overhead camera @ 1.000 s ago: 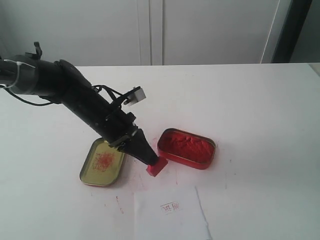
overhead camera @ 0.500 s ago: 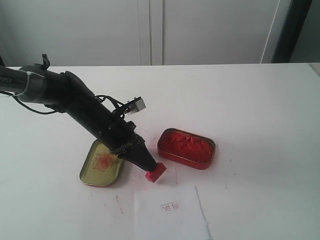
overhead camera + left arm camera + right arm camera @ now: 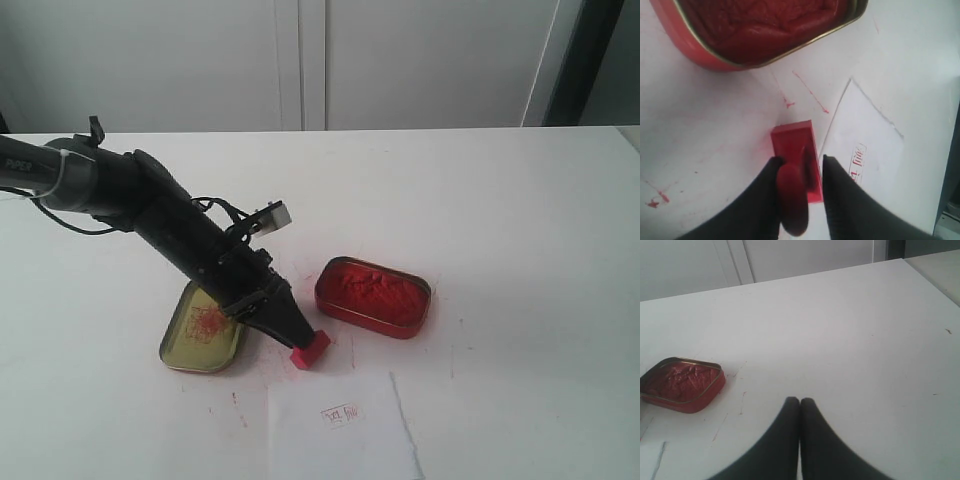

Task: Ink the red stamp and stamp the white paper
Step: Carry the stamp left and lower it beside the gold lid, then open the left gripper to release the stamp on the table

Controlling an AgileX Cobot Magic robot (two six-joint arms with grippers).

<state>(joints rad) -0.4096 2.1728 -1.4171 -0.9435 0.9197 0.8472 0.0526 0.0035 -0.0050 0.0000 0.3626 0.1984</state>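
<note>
The red stamp [image 3: 312, 349] lies tipped over on the table between the red ink tin [image 3: 373, 297] and the white paper [image 3: 345, 428], just off the paper's edge. My left gripper [image 3: 299, 334] reaches down over it from the left. In the left wrist view the left gripper [image 3: 800, 161] stands open around the stamp's knob [image 3: 791, 200]: the knob touches one finger and a gap shows to the other. The stamp's square base [image 3: 793, 146] lies beside the paper [image 3: 865, 140], which carries a red print. My right gripper [image 3: 800, 401] is shut on nothing above bare table.
A gold oval lid [image 3: 205, 326] smeared with red lies left of the stamp, under the left arm. The open ink tin [image 3: 760, 30] is full of red paste; the right wrist view also shows the tin [image 3: 682, 382]. Red smudges mark the table round the paper.
The left gripper has carried the stamp down and toward the paper, set it on the table, and its jaws have widened off the knob.
</note>
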